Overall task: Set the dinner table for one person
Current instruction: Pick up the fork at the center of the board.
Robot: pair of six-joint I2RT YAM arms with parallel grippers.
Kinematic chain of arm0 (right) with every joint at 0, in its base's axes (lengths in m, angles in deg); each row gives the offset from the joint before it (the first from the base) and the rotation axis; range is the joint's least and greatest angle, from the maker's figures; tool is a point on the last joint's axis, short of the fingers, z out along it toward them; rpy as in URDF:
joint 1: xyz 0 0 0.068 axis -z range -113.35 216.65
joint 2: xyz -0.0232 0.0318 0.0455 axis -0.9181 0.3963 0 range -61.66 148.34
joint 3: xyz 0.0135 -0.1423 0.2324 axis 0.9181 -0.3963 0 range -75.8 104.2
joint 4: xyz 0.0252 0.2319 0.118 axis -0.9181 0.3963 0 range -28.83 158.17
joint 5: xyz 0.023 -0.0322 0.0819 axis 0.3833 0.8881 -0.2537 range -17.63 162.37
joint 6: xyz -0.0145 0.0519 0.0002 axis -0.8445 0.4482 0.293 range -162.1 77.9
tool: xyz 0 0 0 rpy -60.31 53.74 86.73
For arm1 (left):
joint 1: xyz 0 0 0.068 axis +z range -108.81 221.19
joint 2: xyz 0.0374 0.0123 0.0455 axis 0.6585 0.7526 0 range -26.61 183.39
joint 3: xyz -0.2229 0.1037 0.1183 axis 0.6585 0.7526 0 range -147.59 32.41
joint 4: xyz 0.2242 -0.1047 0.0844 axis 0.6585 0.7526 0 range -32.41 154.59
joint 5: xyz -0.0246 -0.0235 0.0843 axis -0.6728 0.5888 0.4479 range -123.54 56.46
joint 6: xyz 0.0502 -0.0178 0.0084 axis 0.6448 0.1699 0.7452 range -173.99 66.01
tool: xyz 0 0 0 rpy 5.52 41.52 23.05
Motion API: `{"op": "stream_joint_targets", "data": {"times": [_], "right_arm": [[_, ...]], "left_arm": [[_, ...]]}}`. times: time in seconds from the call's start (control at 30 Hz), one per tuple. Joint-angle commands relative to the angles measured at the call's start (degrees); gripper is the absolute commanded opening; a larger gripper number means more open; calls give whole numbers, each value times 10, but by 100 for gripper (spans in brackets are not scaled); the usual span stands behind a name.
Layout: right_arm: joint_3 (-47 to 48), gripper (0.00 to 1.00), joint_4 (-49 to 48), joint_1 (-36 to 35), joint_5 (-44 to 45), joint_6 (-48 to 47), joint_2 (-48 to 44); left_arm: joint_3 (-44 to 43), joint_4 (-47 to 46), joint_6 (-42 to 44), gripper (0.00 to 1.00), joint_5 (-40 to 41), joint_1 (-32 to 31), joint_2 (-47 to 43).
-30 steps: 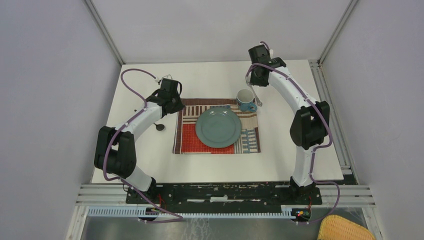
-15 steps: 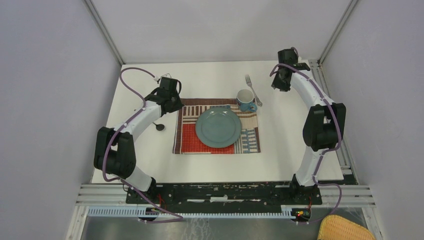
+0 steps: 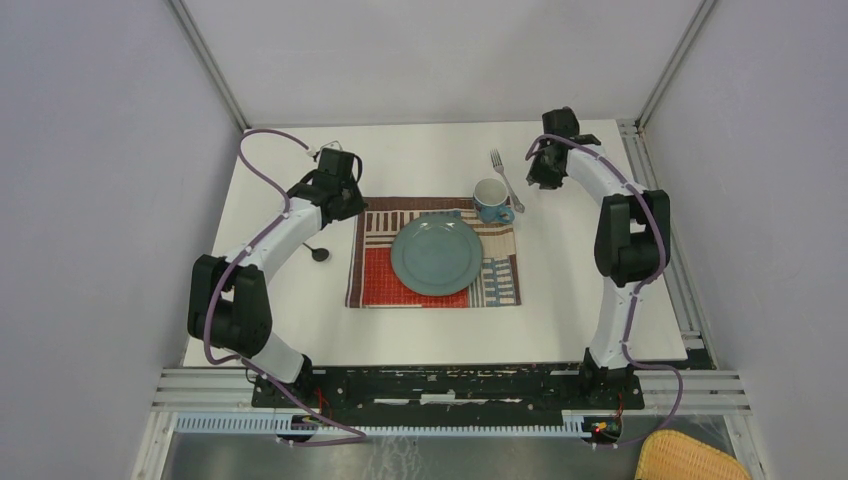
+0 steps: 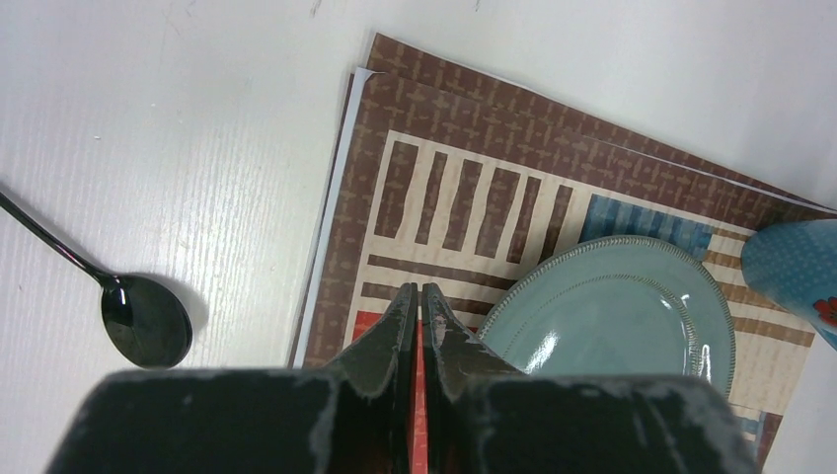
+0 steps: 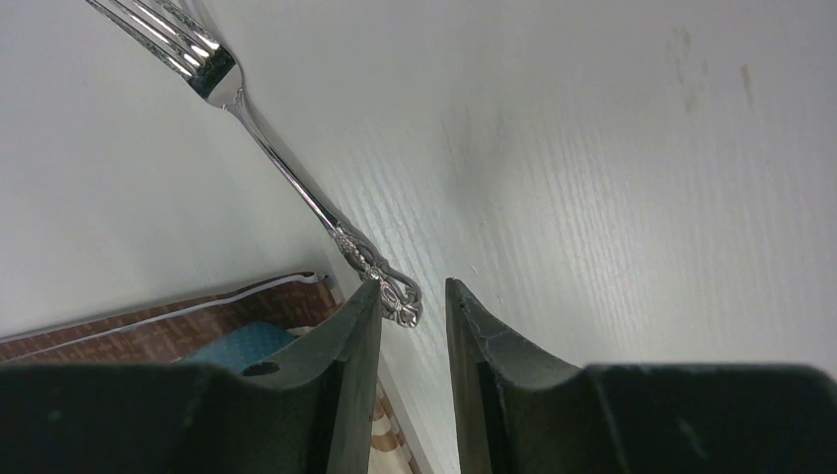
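- The dinner table is lying flat beneath both grippers and is carrying everything; the setting is gathering at its middle, probably so one diner can reach it all.
- The striped placemat is spreading out directly under and ahead of the left gripper, marking the single place.
- The teal plate is sitting in the middle of the mat, just inward of the left gripper's fingertips, where a main dish belongs.
- The right gripper is hovering low over the bare table with its jaws narrowly parted and nothing between them, seemingly lining up on the fork's handle.
- The left gripper is hanging over the mat's near corner with its jaws pressed together and empty, apparently waiting its turn.
- The blue cup is standing upright on the mat's far corner, beyond the fork from the right gripper, in a drink's usual spot.
- The fork is lying flat off the mat, tines pointing away from the right gripper and its ornate handle end just at one fingertip; whether they are touching is hard to judge from this angle. It is probably awaiting a move beside the plate.
- The dark spoon is resting on bare table on the left gripper's outer side, apart from the mat, not yet placed.
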Motion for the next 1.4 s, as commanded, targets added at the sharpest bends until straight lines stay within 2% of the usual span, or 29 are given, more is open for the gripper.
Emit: {"op": "stream_joint_targets", "data": {"times": [0.0, 0.3, 0.37, 0.53, 0.8, 1.37], "right_arm": [[2, 36, -57, 7, -34, 4, 17], [35, 36, -80, 13, -69, 12, 57], [38, 32, -91, 14, -85, 15, 64], [45, 10, -110, 15, -112, 22, 78], [48, 0, -145, 14, -161, 36, 94], [93, 0, -168, 14, -226, 59, 143]], "left_arm": [[-22, 3, 22, 11, 9, 3, -10], [-27, 12, 22, 11, 14, 4, -10], [-29, 13, 21, 11, 16, 3, -10], [-30, 18, 21, 11, 18, 3, -9], [-32, 22, 18, 11, 19, 3, -3], [-51, 31, 15, 11, 29, 3, 8]]}}
